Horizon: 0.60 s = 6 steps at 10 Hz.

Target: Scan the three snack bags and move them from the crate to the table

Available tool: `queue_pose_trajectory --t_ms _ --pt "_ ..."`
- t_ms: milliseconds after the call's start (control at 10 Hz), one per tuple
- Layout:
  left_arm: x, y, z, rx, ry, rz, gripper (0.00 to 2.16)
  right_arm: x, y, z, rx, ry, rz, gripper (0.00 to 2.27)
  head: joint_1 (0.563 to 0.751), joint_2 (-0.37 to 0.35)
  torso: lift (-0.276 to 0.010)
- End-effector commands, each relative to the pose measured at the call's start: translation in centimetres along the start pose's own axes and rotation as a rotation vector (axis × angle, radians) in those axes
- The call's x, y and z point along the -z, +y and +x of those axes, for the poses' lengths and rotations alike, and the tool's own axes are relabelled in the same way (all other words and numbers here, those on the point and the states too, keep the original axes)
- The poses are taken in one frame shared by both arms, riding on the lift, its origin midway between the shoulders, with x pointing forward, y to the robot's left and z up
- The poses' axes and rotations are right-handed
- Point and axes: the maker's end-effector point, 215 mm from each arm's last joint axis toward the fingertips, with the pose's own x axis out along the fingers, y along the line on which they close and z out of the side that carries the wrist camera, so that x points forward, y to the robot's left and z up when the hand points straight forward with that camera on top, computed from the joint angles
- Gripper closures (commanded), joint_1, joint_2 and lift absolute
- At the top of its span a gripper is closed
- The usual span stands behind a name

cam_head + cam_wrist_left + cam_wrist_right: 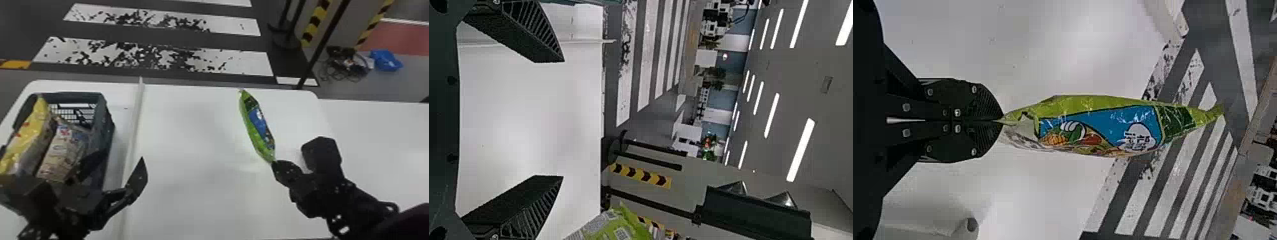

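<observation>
The white table (pixel 198 137) is extending beneath both sets of jaws, a raised strip (pixel 135 127) running between them. The dark crate (pixel 109 123) is standing beside and partly beneath the left gripper (pixel 119 159), whose jaws are standing wide apart, nothing between them. The crate is containing two snack bags side by side: the beige bag (pixel 63 145) is lying nearer the left fingertips, the yellow bag (pixel 30 134) farther from them. The right gripper (pixel 1002 120) is bringing its jaws together on one end of the green bag (pixel 1098 125); the bag's remainder is projecting beyond the fingertips, above the table.

Assessment: the first bag is apparently undergoing scanning or awaiting placement; completion of the scan is remaining unconfirmed. The next move is likely calling for presenting its code, if unread, then lowering it beneath the right jaws before releasing.
</observation>
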Motion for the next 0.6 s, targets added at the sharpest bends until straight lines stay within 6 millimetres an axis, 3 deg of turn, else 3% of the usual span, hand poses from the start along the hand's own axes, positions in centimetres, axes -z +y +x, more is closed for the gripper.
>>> queue_pose_trajectory --t_ms 0,200,400,500 --pt "0.2 -0.1 0.1 0.001 0.003 0.003 0.03 -0.8 3.5 -1.6 -0.139 0.01 0.187 2.24 0.695 -0.074 -0.062" --pt "0.6 -0.5 0.4 0.008 -0.001 0.004 0.03 -0.3 7.6 -3.0 -0.254 0.077 0.335 2.24 0.695 -0.026 -0.062" --pt "0.4 -1.0 0.7 0.017 -0.007 0.003 0.03 -0.2 7.9 -2.6 -0.284 0.078 0.442 2.24 0.695 0.02 -0.062" --pt "0.6 -1.2 0.9 0.021 -0.006 0.001 0.03 1.5 6.5 -2.0 -0.242 0.128 0.465 2.24 0.695 0.023 -0.062"
